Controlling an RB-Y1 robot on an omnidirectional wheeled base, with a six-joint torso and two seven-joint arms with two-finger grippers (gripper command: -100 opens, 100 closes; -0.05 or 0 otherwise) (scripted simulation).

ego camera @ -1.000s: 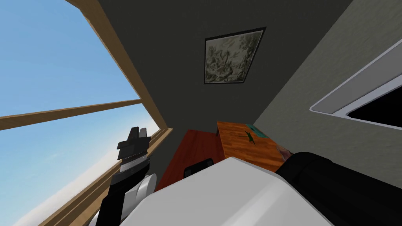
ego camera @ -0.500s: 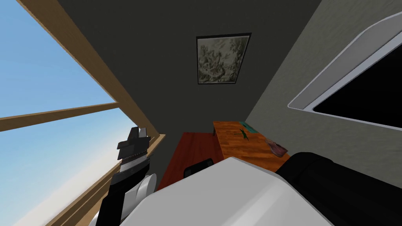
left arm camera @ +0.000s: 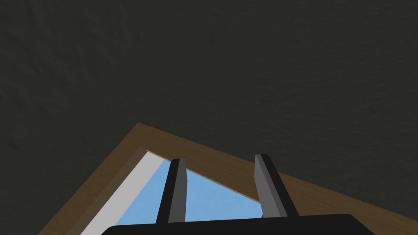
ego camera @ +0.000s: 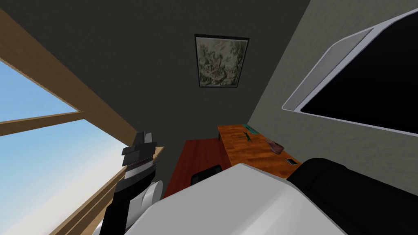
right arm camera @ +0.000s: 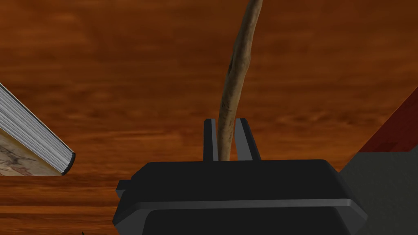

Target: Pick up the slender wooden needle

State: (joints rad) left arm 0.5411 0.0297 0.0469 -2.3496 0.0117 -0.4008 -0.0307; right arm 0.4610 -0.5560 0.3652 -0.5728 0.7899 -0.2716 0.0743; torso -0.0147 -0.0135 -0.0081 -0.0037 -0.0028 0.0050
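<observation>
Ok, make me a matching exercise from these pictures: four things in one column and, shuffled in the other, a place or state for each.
1. needle
2. left pincer
3. book
4. framed picture

A. hangs on the dark wall
B. clamped in the shut right pincer
C. open, fingers apart
D. lies on the wooden tabletop

Pairs: 1-B, 2-C, 3-D, 4-A
</observation>
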